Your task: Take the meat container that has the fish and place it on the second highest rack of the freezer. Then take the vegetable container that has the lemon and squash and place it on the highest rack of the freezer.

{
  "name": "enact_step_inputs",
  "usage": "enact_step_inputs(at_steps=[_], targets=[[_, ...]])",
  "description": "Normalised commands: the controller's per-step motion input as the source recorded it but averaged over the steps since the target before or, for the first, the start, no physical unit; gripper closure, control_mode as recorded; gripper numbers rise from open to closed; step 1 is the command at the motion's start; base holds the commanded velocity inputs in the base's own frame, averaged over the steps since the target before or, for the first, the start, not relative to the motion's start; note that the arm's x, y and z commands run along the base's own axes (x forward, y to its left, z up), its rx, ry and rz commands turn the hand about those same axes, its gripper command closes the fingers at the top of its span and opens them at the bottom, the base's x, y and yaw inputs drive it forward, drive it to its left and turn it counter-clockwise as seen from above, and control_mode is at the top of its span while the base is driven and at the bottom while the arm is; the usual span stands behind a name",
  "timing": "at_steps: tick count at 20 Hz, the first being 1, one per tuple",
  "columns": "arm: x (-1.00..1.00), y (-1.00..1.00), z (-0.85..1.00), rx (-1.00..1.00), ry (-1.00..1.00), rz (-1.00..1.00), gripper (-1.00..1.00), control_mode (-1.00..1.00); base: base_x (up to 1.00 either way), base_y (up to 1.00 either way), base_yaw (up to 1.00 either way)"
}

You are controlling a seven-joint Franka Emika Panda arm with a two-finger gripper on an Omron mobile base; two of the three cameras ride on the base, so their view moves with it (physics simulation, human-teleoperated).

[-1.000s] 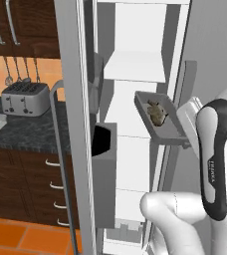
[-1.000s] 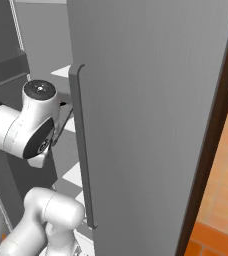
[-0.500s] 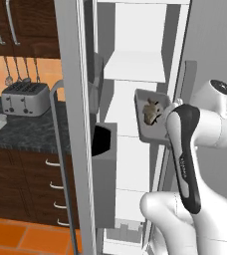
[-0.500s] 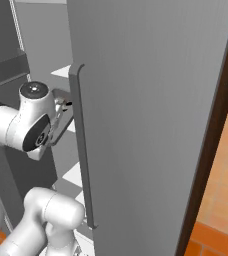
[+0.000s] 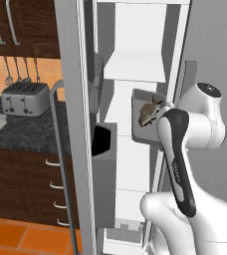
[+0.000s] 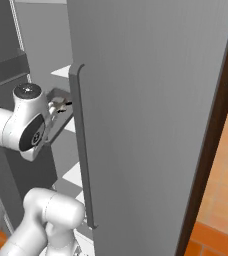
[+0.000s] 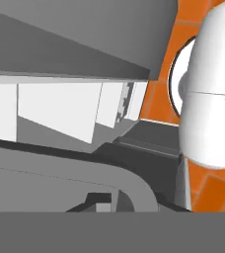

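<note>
Left base view: tray [image 5: 141,115] with fish [image 5: 149,112] is held roughly level at the freezer [image 5: 135,74] opening, below a white rack [image 5: 135,67].

Right base view: gripper [image 6: 61,106] is clenched on the tray edge; door handle [image 6: 83,155] could be clipped.

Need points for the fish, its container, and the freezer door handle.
fish [image 5: 148,112], left base view, on its mottled body.
container [image 5: 138,130], left base view, on the bare grey floor of the tray.
freezer door handle [image 6: 82,150], right base view, midway down the long grey bar.
</note>
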Motion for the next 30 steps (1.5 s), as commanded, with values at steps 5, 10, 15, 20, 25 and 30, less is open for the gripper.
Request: enact_step_inputs(at_steps=[5,10,15,20,25,30], targets=[[-0.23,0.0,0.0,0.0,-0.02,-0.01,1.0,-1.0,0.0,0.0,0.0],[0.19,0.22,-0.03,-0.01,0.0,0.0,1.0,-1.0,0.0,0.0,0.0],[0.64,0.17,0.0,-0.01,0.0,0.02,1.0,-1.0,0.0,0.0,0.0],[0.82,0.0,-0.06,-0.02,0.0,0.0,1.0,-1.0,0.0,0.0,0.0],[0.65,-0.18,-0.23,-0.08,0.0,-0.01,1.0,-1.0,0.0,0.0,0.0],[0.53,-0.19,-0.3,-0.07,0.01,-0.02,1.0,-1.0,0.0,0.0,0.0]])
